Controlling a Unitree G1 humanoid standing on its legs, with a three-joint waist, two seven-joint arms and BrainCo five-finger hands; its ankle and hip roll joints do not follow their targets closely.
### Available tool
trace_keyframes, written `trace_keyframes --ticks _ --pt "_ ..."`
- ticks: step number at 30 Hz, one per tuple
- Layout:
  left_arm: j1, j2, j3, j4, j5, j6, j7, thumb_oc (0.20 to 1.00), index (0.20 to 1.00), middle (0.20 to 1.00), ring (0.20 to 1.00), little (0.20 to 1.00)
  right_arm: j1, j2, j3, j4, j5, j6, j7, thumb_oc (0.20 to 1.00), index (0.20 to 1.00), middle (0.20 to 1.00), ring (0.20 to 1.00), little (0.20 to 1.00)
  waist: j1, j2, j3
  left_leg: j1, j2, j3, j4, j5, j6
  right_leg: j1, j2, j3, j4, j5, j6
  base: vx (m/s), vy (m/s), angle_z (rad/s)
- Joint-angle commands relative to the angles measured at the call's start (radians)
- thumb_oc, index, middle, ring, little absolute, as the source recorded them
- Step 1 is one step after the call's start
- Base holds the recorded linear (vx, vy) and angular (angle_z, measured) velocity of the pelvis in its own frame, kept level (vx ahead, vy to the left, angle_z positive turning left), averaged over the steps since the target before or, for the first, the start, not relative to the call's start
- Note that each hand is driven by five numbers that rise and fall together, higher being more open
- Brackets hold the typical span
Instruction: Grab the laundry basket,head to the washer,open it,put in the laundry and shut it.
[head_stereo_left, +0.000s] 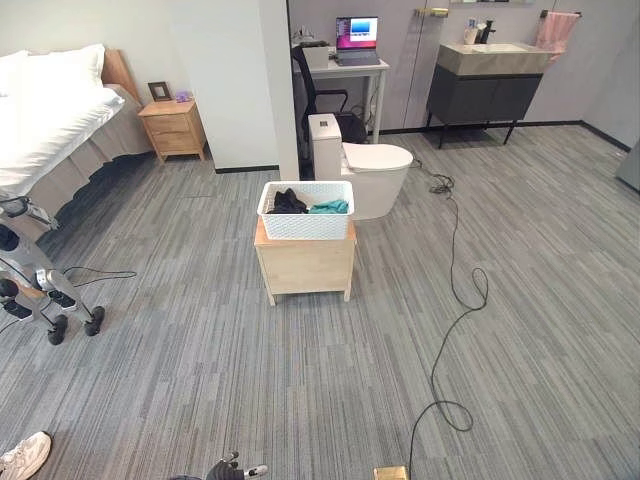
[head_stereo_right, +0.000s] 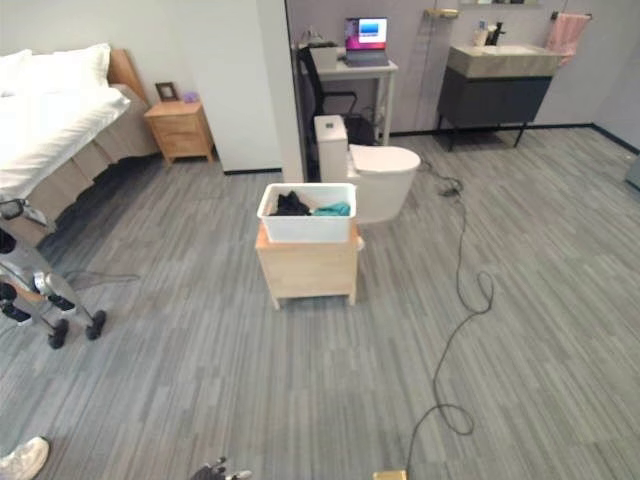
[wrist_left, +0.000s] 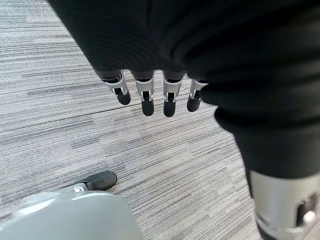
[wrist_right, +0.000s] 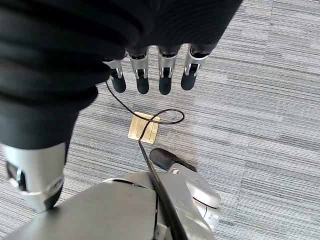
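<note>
Basket (head_stereo_left: 305, 222): white plastic, perforated weave-pattern walls, matt. Laundry (head_stereo_left: 307, 204): soft cloth, dark and teal pieces. Stand (head_stereo_left: 305, 268): pale wood, smooth, unglossed. Floor (head_stereo_left: 520, 270): grey carpet, streaked, rough-textured, matt. Toilet (head_stereo_left: 370, 170): white, glossy, smooth. Nightstand (head_stereo_left: 174, 128): light wood. Bed (head_stereo_left: 50, 120): white cloth. Floor plate (wrist_right: 144, 127): brass-coloured metal, dull sheen.

Both hands, left hand (wrist_left: 150, 95) and right hand (wrist_right: 150, 75), had silver fingers with dark tips below dark ribbed covers. A silver thumb stood at a lower corner of each wrist frame.
</note>
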Motion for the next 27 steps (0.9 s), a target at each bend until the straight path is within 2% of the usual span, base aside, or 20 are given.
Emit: trace_keyframes --ticks 1,8,13,15,17,18,19,20,22,23,27 --pt "-0.059 -0.020 -0.002 0.022 0.010 -0.026 -0.001 1.000 1.000 1.000 1.000 1.000 -0.008 0.006 0.029 0.073 -0.021 0.002 0.005 1.000 1.000 1.000 1.000 1.000 0.007 -0.014 0.008 -0.011 0.047 0.021 0.004 -0.028 -0.056 -0.045 -0.100 -0.039 0.001 0.042 0.119 0.00 0.000 0.00" --pt "-0.055 -0.018 0.003 0.021 -0.002 -0.026 0.001 1.000 1.000 1.000 1.000 1.000 -0.009 0.007 0.022 0.070 -0.005 0.002 0.008 1.000 1.000 1.000 1.000 1.000 0.007 -0.013 0.018 -0.004 0.059 0.022 0.004 -0.025 -0.062 -0.038 -0.093 -0.040 0.001 0.035 0.113 0.02 -0.045 0.00" --pt "-0.064 -0.011 -0.001 0.000 -0.025 -0.026 0.006 1.000 1.000 1.000 1.000 1.000 -0.024 0.000 0.020 0.068 0.006 -0.003 0.001 1.000 1.000 1.000 1.000 1.000 0.013 -0.015 0.050 -0.010 0.087 0.021 0.019 -0.003 -0.076 -0.033 -0.073 -0.041 0.001 0.026 0.095 0.00 -0.081 0.01" --pt "-0.061 -0.006 0.005 -0.010 -0.038 -0.024 0.003 1.000 1.000 1.000 1.000 1.000 -0.036 -0.006 0.031 0.059 0.001 -0.008 0.002 1.000 1.000 1.000 1.000 1.000 0.019 -0.022 0.068 -0.038 0.102 0.015 0.094 -0.025 -0.081 -0.038 -0.060 -0.039 0.021 0.014 0.077 0.00 -0.132 0.06" --pt "-0.059 -0.001 0.008 -0.031 -0.052 -0.022 0.002 1.000 1.000 1.000 1.000 1.000 -0.046 -0.010 0.046 0.045 -0.003 -0.012 0.002 1.000 1.000 1.000 1.000 1.000 0.031 -0.033 0.099 -0.108 0.112 0.008 0.224 -0.027 -0.087 -0.044 -0.053 -0.036 0.050 -0.003 0.062 -0.05 -0.168 0.05" --pt "-0.068 0.004 0.004 -0.048 -0.071 -0.023 0.006 1.000 1.000 1.000 1.000 1.000 -0.057 -0.020 0.053 0.028 0.004 -0.014 -0.001 1.000 1.000 1.000 1.000 1.000 0.042 -0.041 0.134 -0.209 0.115 -0.018 0.378 0.029 -0.090 -0.048 -0.048 -0.044 0.064 -0.005 0.047 -0.08 -0.143 0.01" --pt "-0.069 0.004 0.004 -0.048 -0.071 -0.023 0.006 1.000 1.000 1.000 1.000 1.000 -0.057 -0.020 0.053 0.028 0.004 -0.014 -0.001 1.000 1.000 1.000 1.000 1.000 0.040 -0.039 0.133 -0.215 0.116 -0.020 0.383 0.027 -0.091 -0.050 -0.046 -0.046 0.065 -0.005 0.046 -0.02 -0.136 0.00" --pt "-0.074 -0.001 0.005 -0.052 -0.084 -0.023 0.014 1.000 1.000 1.000 1.000 1.000 -0.067 -0.028 0.054 0.020 0.010 -0.013 -0.008 1.000 1.000 1.000 1.000 1.000 0.037 -0.045 0.145 -0.269 0.131 0.000 0.430 0.046 -0.076 -0.042 -0.041 -0.063 0.056 -0.016 0.041 0.03 -0.049 0.02" --pt "-0.074 -0.001 0.005 -0.052 -0.084 -0.023 0.014 1.000 1.000 1.000 1.000 1.000 -0.067 -0.028 0.054 0.020 0.010 -0.013 -0.008 1.000 1.000 1.000 1.000 1.000 0.036 -0.045 0.144 -0.270 0.131 0.000 0.432 0.045 -0.076 -0.043 -0.041 -0.063 0.056 -0.016 0.041 0.06 -0.020 0.09" --pt "-0.078 -0.002 0.010 -0.054 -0.096 -0.026 0.021 1.000 1.000 1.000 1.000 1.000 -0.070 -0.036 0.056 0.019 0.015 -0.014 -0.012 1.000 1.000 1.000 1.000 1.000 0.043 -0.046 0.144 -0.298 0.129 0.027 0.367 0.025 -0.065 -0.034 -0.038 -0.069 0.044 -0.025 0.046 0.16 0.028 0.36" --pt "-0.088 -0.007 0.009 -0.049 -0.114 -0.031 0.027 1.000 1.000 1.000 1.000 1.000 -0.089 -0.042 0.053 0.009 0.047 -0.022 -0.023 1.000 1.000 1.000 1.000 1.000 0.074 -0.044 0.146 -0.379 0.116 0.057 0.186 0.116 -0.080 -0.007 -0.018 -0.067 0.033 -0.057 0.051 0.23 0.073 0.20"
